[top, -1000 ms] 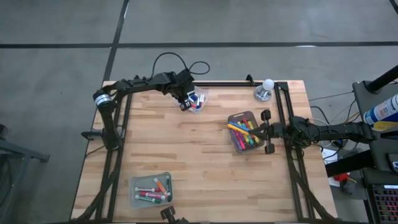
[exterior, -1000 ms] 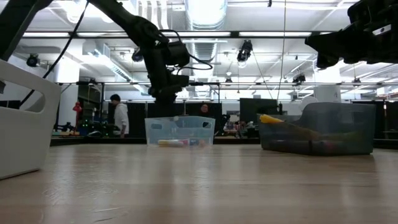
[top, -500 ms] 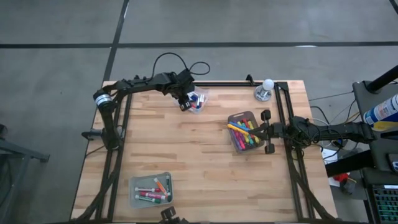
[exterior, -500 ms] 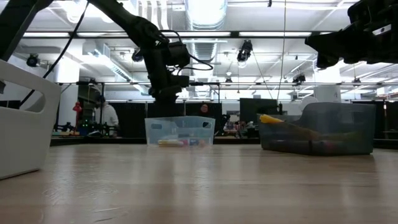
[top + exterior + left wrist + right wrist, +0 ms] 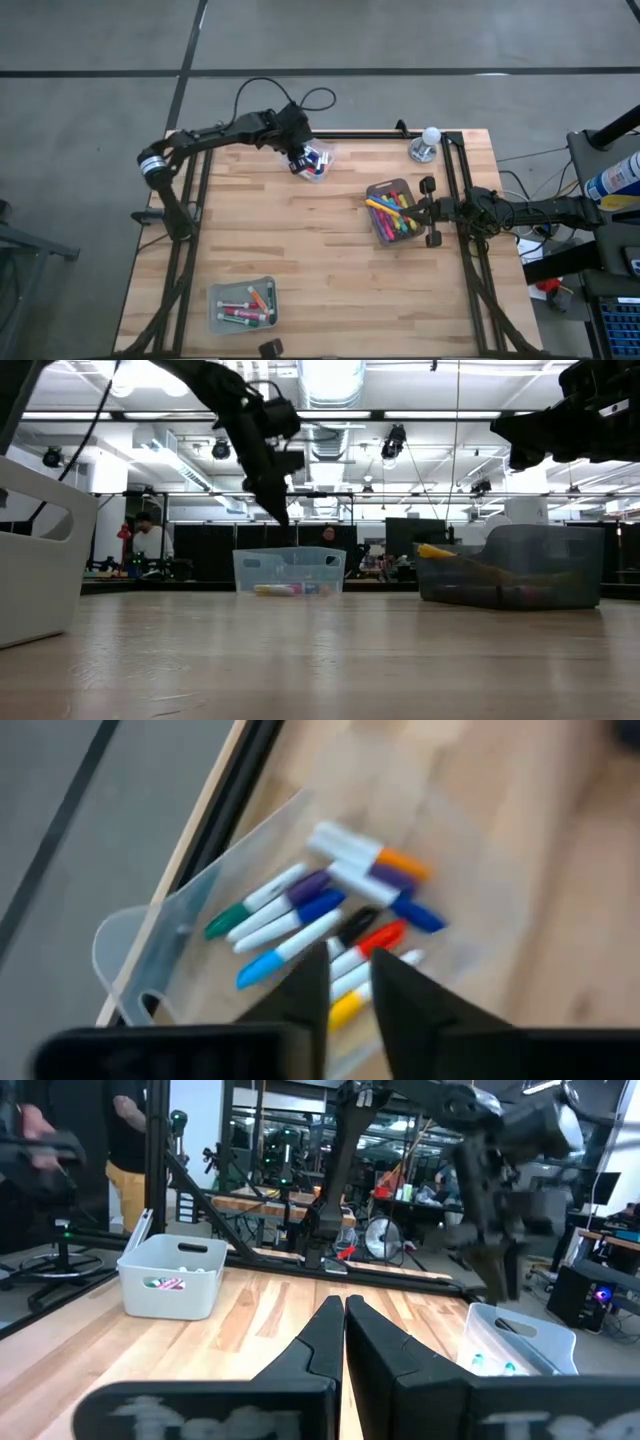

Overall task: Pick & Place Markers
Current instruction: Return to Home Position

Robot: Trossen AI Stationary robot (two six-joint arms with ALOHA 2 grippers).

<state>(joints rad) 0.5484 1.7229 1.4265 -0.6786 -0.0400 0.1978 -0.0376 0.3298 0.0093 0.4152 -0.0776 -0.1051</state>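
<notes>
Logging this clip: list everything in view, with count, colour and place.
Table: one, light wood, under everything.
Clear bin: one, clear, table's far edge.
Markers in clear bin: about ten, mixed caps.
Grey bin: one, grey, table's right side.
Markers in grey bin: several, yellow, pink, green, blue.
White bin: one, white, near left corner.
Markers in white bin: a few, red, orange, green caps.
Ball: one, white, grey base, far right corner.
People: at least two, one white top, one dark top, room around table.
Left gripper: one, dark, above clear bin.
Right gripper: one, dark, shut, raised beside grey bin.
</notes>
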